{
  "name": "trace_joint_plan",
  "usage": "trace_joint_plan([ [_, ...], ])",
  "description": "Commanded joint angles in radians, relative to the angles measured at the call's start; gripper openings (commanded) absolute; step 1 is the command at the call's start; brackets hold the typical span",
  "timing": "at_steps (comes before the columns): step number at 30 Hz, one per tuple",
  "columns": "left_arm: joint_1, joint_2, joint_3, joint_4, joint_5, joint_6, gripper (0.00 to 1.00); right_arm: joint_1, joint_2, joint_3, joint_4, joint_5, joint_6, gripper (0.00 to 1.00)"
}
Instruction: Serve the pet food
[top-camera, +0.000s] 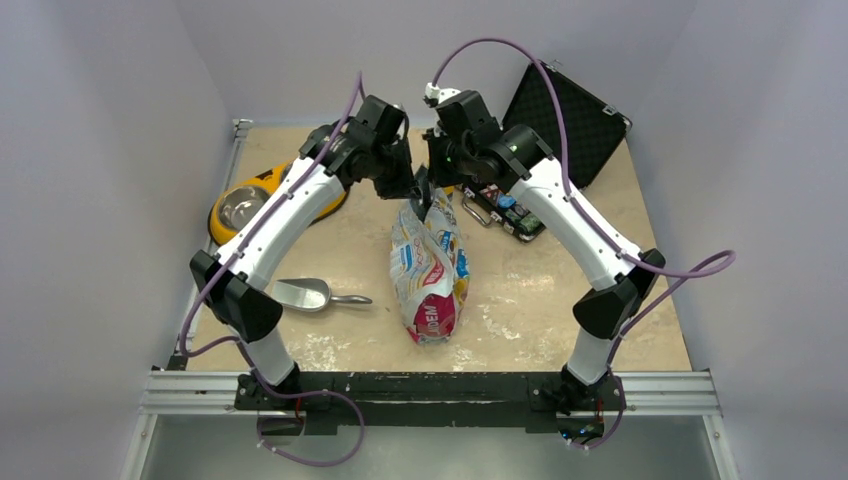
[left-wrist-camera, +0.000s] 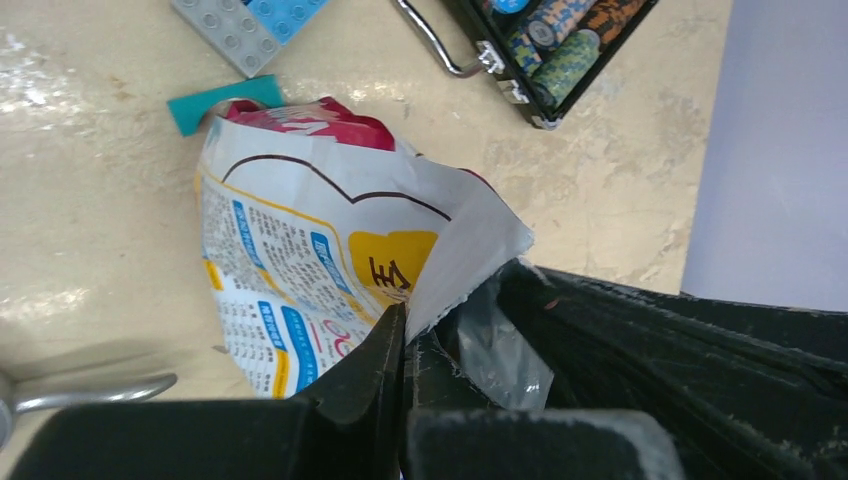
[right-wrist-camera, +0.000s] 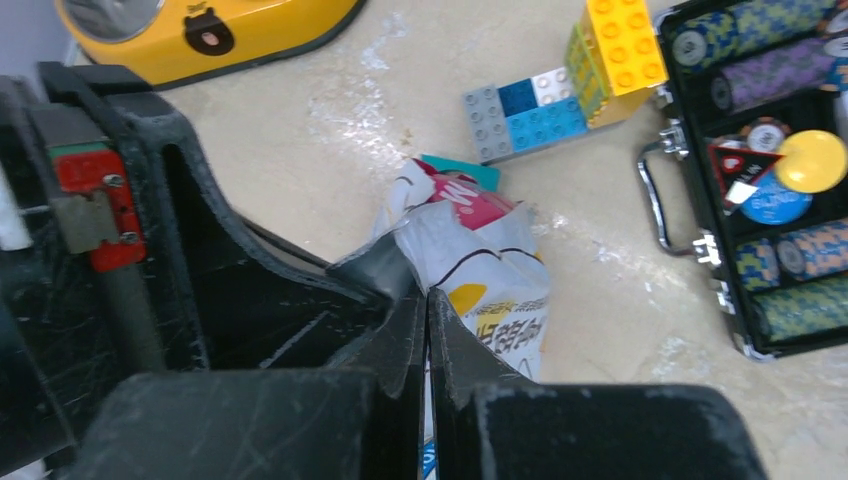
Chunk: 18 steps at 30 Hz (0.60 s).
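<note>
The glossy white-yellow-magenta pet food bag stands upright in the middle of the table, its top end held up by my grippers. My left gripper is shut on the bag's top edge; the bag shows in the left wrist view, pinched between the jaws. My right gripper is shut on the same top edge right beside it, the bag clamped between its fingers. No kibble shows. The yellow pet bowl with a steel insert stands at the far left. A metal scoop lies left of the bag.
An open black case of poker chips stands right of the bag, its lid leaning at the back. Yellow, blue and grey toy bricks and a teal card piece lie just beyond the bag.
</note>
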Motion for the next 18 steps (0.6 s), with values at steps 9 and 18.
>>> trace_joint_plan([
  [9, 0.030, -0.167, -0.034, -0.030, 0.062, -0.034, 0.00, 0.004, -0.029, 0.090, -0.202, 0.086, -0.050, 0.00],
  [18, 0.042, -0.142, 0.004, 0.027, 0.154, -0.122, 0.00, 0.013, -0.046, -0.049, -0.230, -0.055, 0.207, 0.33],
])
